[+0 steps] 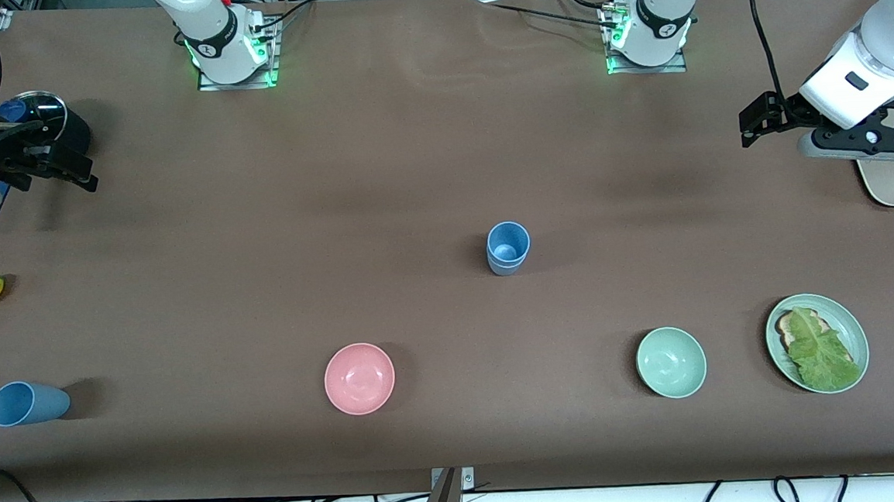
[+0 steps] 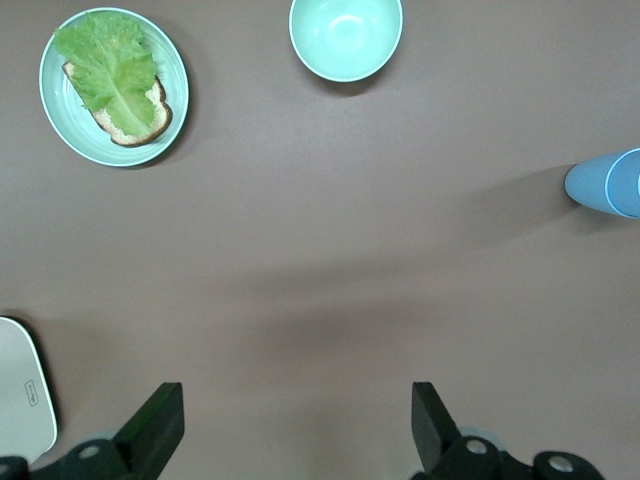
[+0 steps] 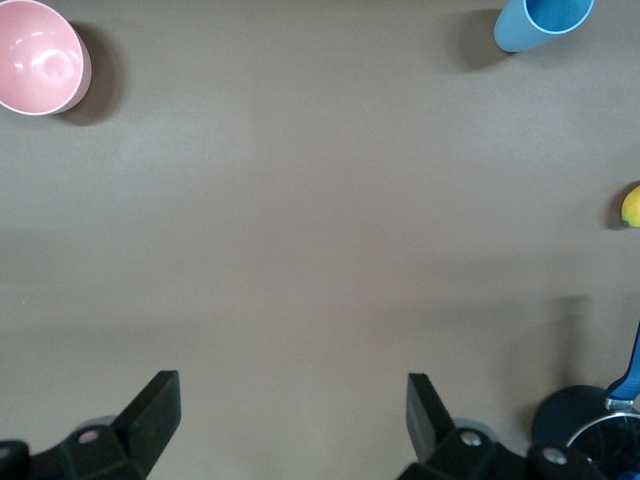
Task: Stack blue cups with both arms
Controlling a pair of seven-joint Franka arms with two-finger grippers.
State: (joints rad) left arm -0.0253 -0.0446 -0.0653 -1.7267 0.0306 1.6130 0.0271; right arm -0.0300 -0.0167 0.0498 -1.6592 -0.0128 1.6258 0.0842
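Two small tapered blue plastic cups (image 1: 508,248) sit nested upright at the centre of the brown counter (image 1: 411,168), while a third sky-blue plastic cup (image 1: 28,403) stands at about eight o'clock from them, toward the right arm's end, nearer the front camera. The left gripper (image 2: 295,425) hangs over bare counter at the left arm's end, fingers (image 2: 155,425) spread wide with nothing between them, a pale green bowl (image 1: 671,361) at five o'clock from the stack. The right gripper (image 3: 290,420) hovers at the right arm's end, fingers (image 3: 150,415) likewise apart, a pink bowl (image 1: 359,378) at seven o'clock from the stack.
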